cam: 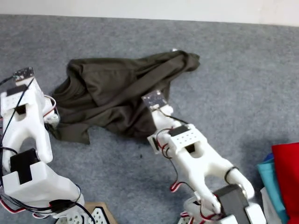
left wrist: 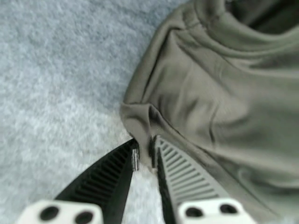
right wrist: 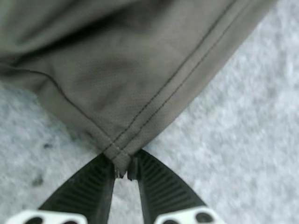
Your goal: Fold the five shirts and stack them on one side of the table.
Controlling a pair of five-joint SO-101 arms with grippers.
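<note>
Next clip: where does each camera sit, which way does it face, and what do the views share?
High view: fixed above the table, looking down on the olive shirt and a shirt stack at the edge; left arm and right arm show.
Left wrist view: on the left wrist, facing along the left gripper, which pinches the shirt's edge.
Right wrist view: on the right wrist, facing along the right gripper, which pinches a hemmed corner.
Shared: all three show the olive shirt on the table.
</note>
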